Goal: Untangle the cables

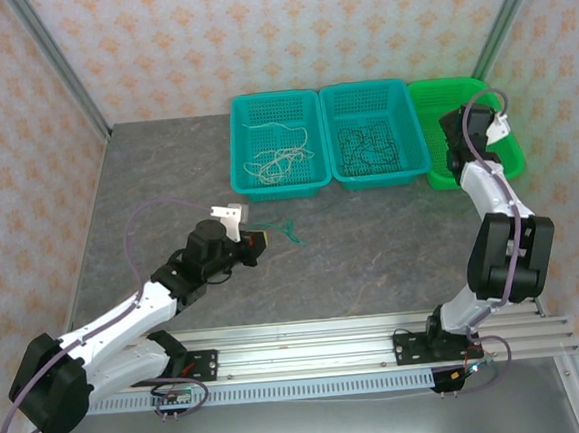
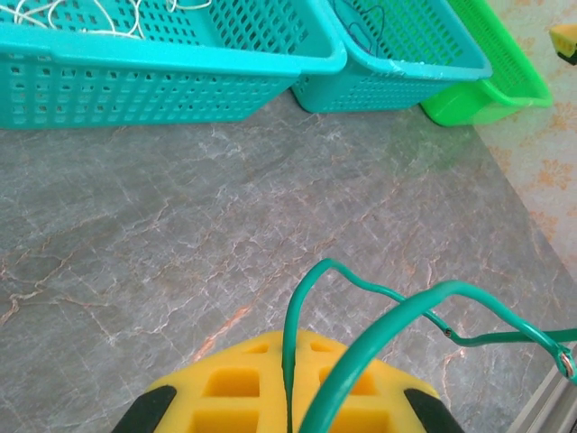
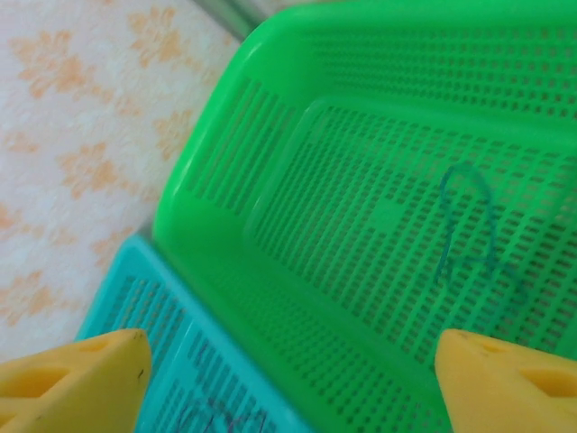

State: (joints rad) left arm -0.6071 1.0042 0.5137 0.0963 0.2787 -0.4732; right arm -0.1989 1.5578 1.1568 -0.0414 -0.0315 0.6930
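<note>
My left gripper (image 2: 290,365) is shut on a teal-green cable (image 2: 379,320), which runs up between the yellow pads (image 2: 234,388) and loops out to the right above the table. From above, that cable (image 1: 288,227) sticks out just past the left gripper (image 1: 258,241), in front of the baskets. My right gripper (image 3: 293,361) hangs open over the green basket (image 3: 270,271) with nothing between its yellow fingertips. A teal-green cable (image 3: 469,234) lies on that basket's floor. Whitish cables (image 1: 275,159) lie in the left teal basket (image 1: 239,145), and black cables (image 1: 366,145) in the middle teal basket (image 1: 419,136).
The three baskets stand side by side at the back of the grey marble table (image 1: 372,250), the green basket (image 1: 430,95) at the right by the patterned wall. An aluminium rail (image 1: 329,339) carrying both arm bases runs along the near edge.
</note>
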